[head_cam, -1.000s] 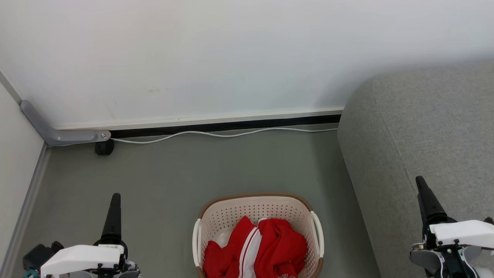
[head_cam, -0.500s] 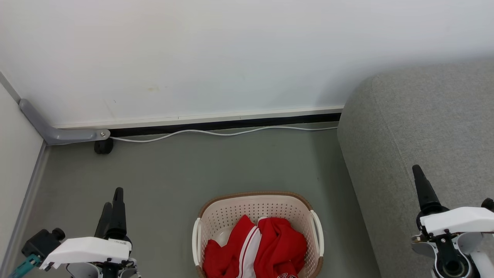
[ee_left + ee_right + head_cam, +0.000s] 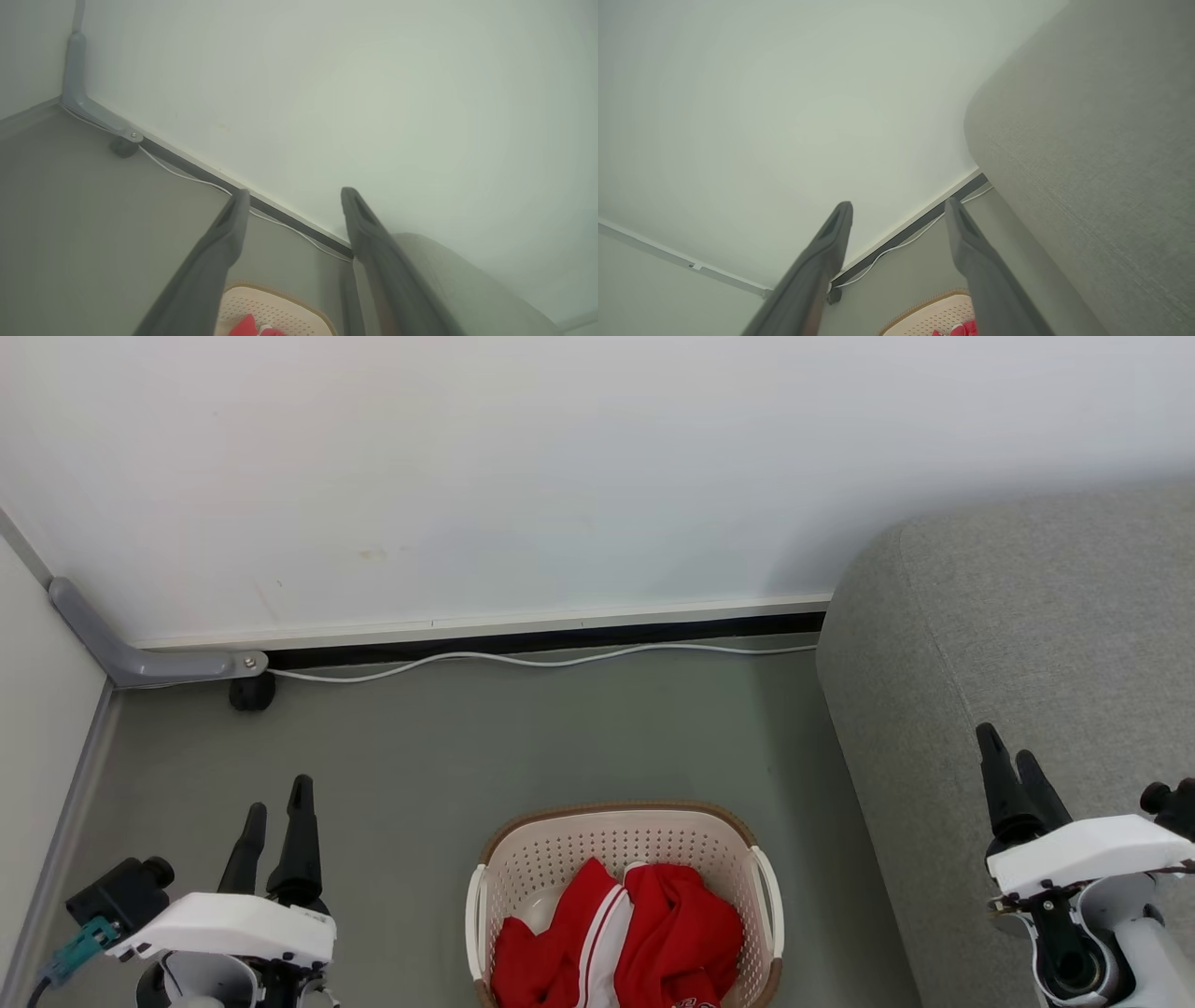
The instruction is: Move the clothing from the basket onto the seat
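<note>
Clothing [image 3: 635,943] lies heaped in the basket [image 3: 616,808] at bottom centre, left gripper [image 3: 278,795] and right gripper [image 3: 1005,743] both spread wide and empty at the lower corners, so fabric snagging the rim could tip it short of the seat [image 3: 1027,616] at right.

A white cable [image 3: 523,661] runs along the wall [image 3: 560,476] foot; a grey bracket [image 3: 140,663] and a black knob [image 3: 252,693] sit at the wall's left corner.

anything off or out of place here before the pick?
Nothing serious. The clothing is bunched inside the basket, which stands upright on the floor beside the seat. Minor oddities: a loose white cable along the baseboard and a faint yellowish mark on the wall. Nothing spilled.
</note>
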You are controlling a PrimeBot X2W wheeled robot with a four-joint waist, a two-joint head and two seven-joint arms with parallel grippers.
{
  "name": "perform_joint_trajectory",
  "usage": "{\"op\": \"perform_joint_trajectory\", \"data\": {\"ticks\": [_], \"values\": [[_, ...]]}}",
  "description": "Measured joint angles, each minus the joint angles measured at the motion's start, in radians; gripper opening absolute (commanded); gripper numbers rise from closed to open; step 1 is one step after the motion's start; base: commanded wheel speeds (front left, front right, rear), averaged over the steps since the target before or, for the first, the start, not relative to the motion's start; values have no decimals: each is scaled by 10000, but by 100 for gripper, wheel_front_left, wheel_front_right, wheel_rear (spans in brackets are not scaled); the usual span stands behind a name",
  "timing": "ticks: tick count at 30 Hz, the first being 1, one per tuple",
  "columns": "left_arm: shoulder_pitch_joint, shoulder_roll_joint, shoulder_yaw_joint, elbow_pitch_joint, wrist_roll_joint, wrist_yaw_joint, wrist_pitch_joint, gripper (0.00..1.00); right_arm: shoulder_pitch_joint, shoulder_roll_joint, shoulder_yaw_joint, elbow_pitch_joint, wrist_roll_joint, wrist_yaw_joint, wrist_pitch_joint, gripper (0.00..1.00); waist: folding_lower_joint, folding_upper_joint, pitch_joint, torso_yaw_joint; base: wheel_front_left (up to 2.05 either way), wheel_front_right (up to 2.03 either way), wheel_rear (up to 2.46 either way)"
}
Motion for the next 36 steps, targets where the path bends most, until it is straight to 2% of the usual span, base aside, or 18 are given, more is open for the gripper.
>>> {"op": "perform_joint_trajectory", "data": {"ticks": [14, 36], "values": [[-200, 159, -217, 81, 1912, 0, -391, 100, -571, -213, 468, 788, -1501, 0, -420, 100, 0, -1, -22, -61, 0, 0, 0], [-607, 297, -405, 345, 4514, 0, -1014, 100, -1462, -677, 1252, 1271, -3614, 0, -1014, 100, 0, 0, 41, -42, 0, 0, 0]]}}
